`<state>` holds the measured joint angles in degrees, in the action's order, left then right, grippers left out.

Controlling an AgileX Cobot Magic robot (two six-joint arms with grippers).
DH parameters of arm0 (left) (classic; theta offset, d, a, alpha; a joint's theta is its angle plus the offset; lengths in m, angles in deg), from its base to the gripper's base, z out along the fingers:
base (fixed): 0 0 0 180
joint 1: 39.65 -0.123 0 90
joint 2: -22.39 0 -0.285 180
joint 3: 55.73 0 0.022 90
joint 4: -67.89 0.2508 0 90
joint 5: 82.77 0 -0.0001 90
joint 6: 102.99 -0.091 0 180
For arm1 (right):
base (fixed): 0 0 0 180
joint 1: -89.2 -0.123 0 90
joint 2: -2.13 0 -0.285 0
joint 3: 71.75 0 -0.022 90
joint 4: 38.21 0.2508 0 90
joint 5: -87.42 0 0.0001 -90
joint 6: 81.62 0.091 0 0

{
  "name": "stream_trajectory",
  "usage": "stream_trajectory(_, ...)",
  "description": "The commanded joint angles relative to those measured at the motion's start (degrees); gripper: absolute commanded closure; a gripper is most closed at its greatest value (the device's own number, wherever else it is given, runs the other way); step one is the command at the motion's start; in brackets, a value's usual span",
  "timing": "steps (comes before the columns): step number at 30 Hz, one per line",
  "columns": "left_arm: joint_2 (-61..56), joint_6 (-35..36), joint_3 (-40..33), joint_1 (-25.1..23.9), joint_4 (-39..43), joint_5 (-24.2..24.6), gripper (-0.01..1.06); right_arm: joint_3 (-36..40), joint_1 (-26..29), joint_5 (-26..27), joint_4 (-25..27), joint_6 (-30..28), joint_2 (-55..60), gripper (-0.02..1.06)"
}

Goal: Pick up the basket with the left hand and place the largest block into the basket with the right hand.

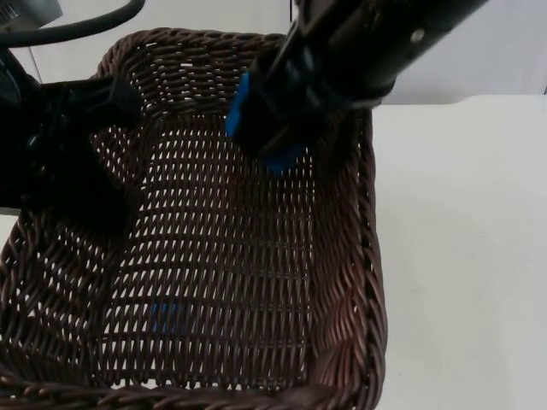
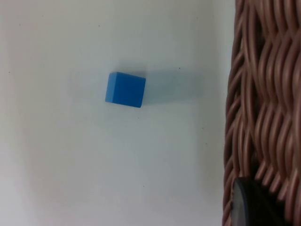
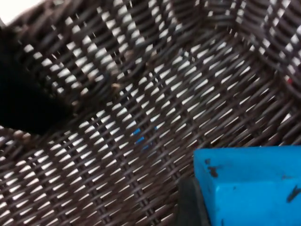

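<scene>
A dark brown wicker basket (image 1: 214,256) hangs lifted above the white surface (image 1: 461,239), its left rim pinched by the left pincer (image 1: 107,102), whose black fingertip (image 2: 254,205) presses against the weave in the left wrist view. Over the basket's far side, the right pincer (image 1: 265,115) is clamped on a blue block (image 1: 256,128); in the right wrist view the block's (image 3: 247,186) scuffed blue face sits just above the basket's open weave (image 3: 141,94). A second, smaller-looking blue cube (image 2: 125,89) lies on the surface (image 2: 70,165) beside and below the basket wall (image 2: 265,94), and shows faintly through the basket floor from above (image 1: 168,314). By the look of it, the lift is done and the block has been carried over the basket; what remains is to let it go inside. No brand, label or readable writing appears on the basket, the blocks or the arms.
</scene>
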<state>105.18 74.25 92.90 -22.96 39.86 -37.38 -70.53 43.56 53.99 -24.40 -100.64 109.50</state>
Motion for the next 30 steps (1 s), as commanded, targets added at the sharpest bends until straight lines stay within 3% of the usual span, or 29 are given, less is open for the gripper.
stream_trajectory(1,-0.7,0.0,0.1,-0.2,-0.9,-1.1,1.05,-0.4,-0.4,0.4,0.2,0.0,0.6,1.0)
stream_trajectory(2,-0.7,0.0,0.1,-0.2,-0.9,-1.1,1.05,-0.4,-0.4,0.4,0.2,0.0,0.6,1.0)
stream_trajectory(6,-0.7,0.0,0.1,-0.2,-1.0,-1.1,1.05,-0.4,-0.4,0.4,0.3,0.0,0.8,0.71)
stream_trajectory(7,-0.7,0.0,0.1,-0.2,-1.0,-1.1,1.05,-0.4,-0.4,0.4,0.3,0.0,0.8,0.71)
stream_trajectory(9,-0.7,0.0,0.1,-0.2,-1.0,-0.9,1.05,-0.4,-0.4,0.5,0.3,0.0,0.8,0.44)
stream_trajectory(11,-0.7,0.0,0.1,-0.2,-1.1,-0.8,1.05,-0.4,-0.4,0.5,0.3,0.0,0.8,0.3)
stream_trajectory(15,-0.7,0.0,0.1,-0.2,-1.4,-0.9,1.05,-0.4,-0.4,0.6,-0.1,0.0,0.6,0.21)
stream_trajectory(24,-0.7,0.0,0.1,-0.2,-1.4,-1.1,1.05,-0.4,-0.2,0.3,-3.1,-0.1,-4.4,0.21)
stream_trajectory(30,-0.7,0.0,0.1,-0.2,-1.4,-0.8,1.05,-0.4,-0.2,-2.6,-3.6,-0.1,-11.2,0.21)
